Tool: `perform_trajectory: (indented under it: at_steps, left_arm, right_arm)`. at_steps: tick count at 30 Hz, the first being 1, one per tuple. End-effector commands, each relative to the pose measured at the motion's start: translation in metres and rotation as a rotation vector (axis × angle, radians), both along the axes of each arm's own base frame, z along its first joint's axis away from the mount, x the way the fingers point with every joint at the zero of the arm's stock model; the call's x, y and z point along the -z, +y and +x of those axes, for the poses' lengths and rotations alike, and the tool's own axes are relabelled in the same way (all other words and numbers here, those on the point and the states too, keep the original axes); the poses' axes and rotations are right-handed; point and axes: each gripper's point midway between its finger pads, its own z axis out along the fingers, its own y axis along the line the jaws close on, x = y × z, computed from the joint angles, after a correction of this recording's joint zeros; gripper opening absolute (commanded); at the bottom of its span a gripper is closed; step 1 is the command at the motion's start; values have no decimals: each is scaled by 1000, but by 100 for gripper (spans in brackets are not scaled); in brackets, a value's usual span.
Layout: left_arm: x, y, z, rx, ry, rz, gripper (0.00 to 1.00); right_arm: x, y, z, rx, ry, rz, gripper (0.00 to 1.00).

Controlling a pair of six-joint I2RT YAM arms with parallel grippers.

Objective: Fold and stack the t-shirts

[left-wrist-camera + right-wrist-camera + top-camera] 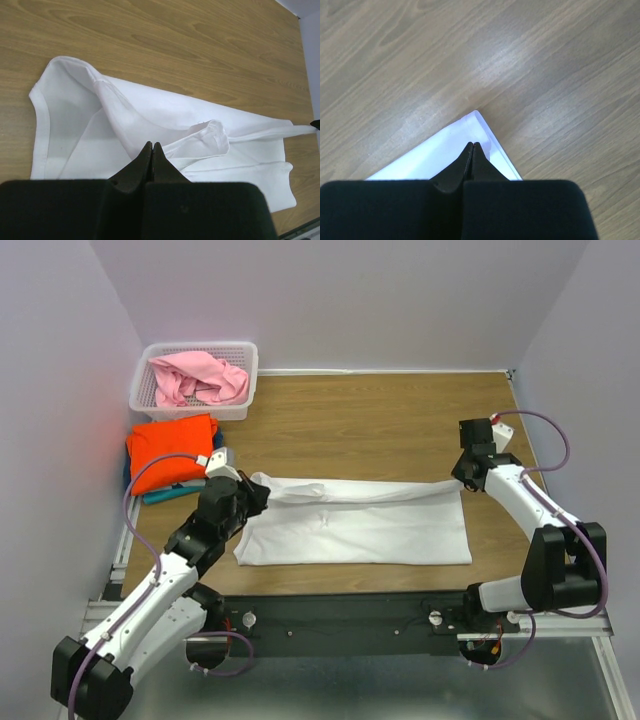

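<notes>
Under the folded bright orange t-shirt (172, 450) at the left edge of the worktop, only a sliver of the teal t-shirt (165, 496) shows, the rest being covered. The crumpled pink t-shirt (200, 378) lies in the white plastic lattice basket (247, 380) at the far left corner. The white t-shirt (355, 530) lies spread at the near middle, its far edge drawn into a taut band between the arms. The left arm's jaws are pressed together on its left end, the right arm's jaws on its right corner; how much cloth sits between the tips is hard to make out. The wood-grain worktop (400, 420) is bounded by plain pale lilac walls (350, 300) on three sides
</notes>
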Motion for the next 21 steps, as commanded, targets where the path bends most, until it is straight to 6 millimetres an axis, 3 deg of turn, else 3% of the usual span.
perform_trajectory:
  at_steps: [1,21]
  left_arm:
    - [10,5,-8,-34,26,-33,0]
    - [55,-2,-47,-36,139,-160,0]
  right_arm:
    - [1,2,-12,-12,11,18,1]
    - [21,-2,-22,21,62,7,1]
